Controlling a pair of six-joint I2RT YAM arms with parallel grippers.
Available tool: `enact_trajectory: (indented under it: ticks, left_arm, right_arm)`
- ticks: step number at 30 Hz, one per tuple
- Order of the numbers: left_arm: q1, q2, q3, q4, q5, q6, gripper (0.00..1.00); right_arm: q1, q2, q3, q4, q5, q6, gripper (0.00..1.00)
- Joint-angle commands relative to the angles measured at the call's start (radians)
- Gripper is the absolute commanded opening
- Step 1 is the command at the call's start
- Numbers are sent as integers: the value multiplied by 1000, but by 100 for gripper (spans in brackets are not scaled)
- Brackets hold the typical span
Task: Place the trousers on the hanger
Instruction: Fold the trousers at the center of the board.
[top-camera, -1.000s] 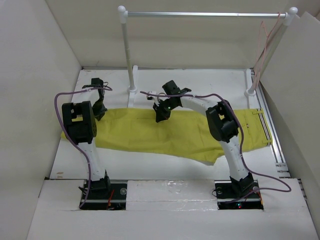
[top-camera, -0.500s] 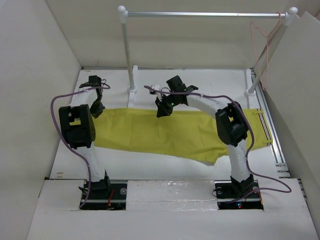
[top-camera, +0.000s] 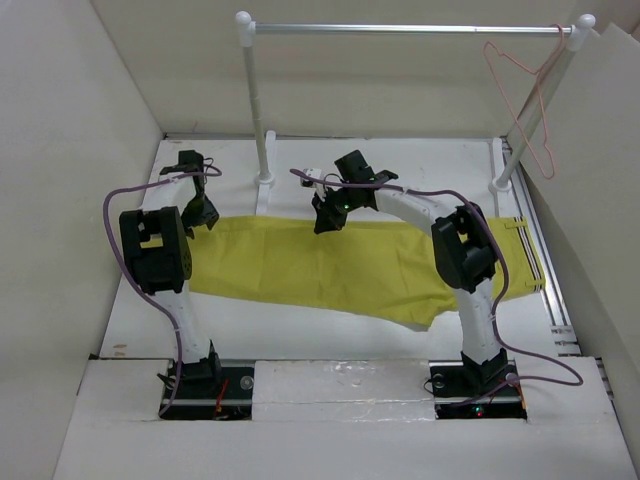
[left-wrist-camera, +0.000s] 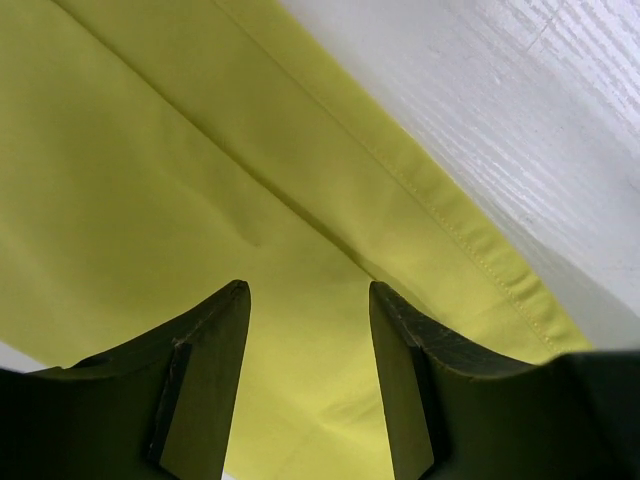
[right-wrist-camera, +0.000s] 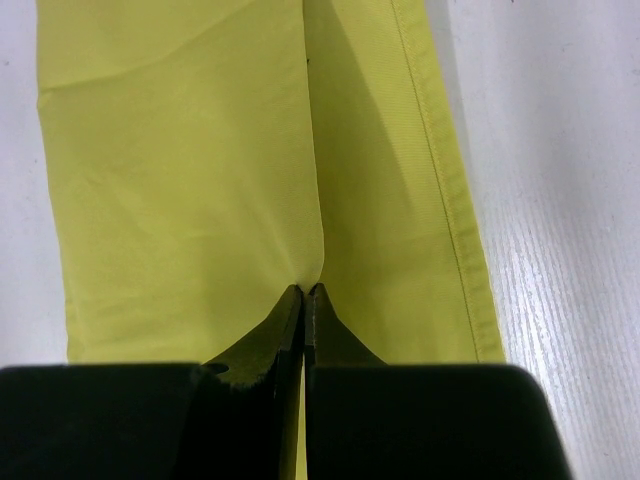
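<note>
Across the middle of the table (top-camera: 400, 160) the trousers (top-camera: 370, 265) lie flat, waistband toward the right edge. The left gripper (left-wrist-camera: 308, 290) has edged farther over their left end with its fingers spread, while the right gripper (right-wrist-camera: 304, 292) stays pinching a fold at their far edge. At the far right corner the hanger (top-camera: 524, 100) has swung leftward on the rail (top-camera: 410, 29).

The trousers (top-camera: 340, 265) are shown in bright yellow, edged at the 3 o'clock end with a dark-and-white striped trim (top-camera: 530, 255). The hanger (top-camera: 525, 95), at 1 o'clock, is coloured pale pink. The desk (top-camera: 400, 165) is white, and the rail (top-camera: 400, 29) is silver on white posts (top-camera: 253, 100). The left pincer (left-wrist-camera: 308, 300) and right pincer (right-wrist-camera: 304, 292) are black, and the cables (top-camera: 113, 215) are purple.
</note>
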Motion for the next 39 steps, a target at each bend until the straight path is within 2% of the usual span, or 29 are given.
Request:
enact_trajectory:
  ticks: [1, 6, 11, 24, 39]
  left_arm:
    - [3, 25, 11, 13, 27, -40, 47]
    - [3, 65, 22, 25, 19, -48, 41]
    - [3, 50, 13, 59, 20, -63, 40]
    - [3, 59, 34, 9, -16, -65, 0]
    - [3, -54, 66, -42, -113, -120, 0]
  right_arm:
    - [-4, -7, -4, 49, -35, -10, 0]
    - [-4, -14, -16, 49, -32, -11, 0]
    - [5, -13, -27, 48, -36, -17, 0]
    - [-27, -2, -8, 51, -50, -8, 0]
    - [-65, -7, 30, 55, 21, 1, 0]
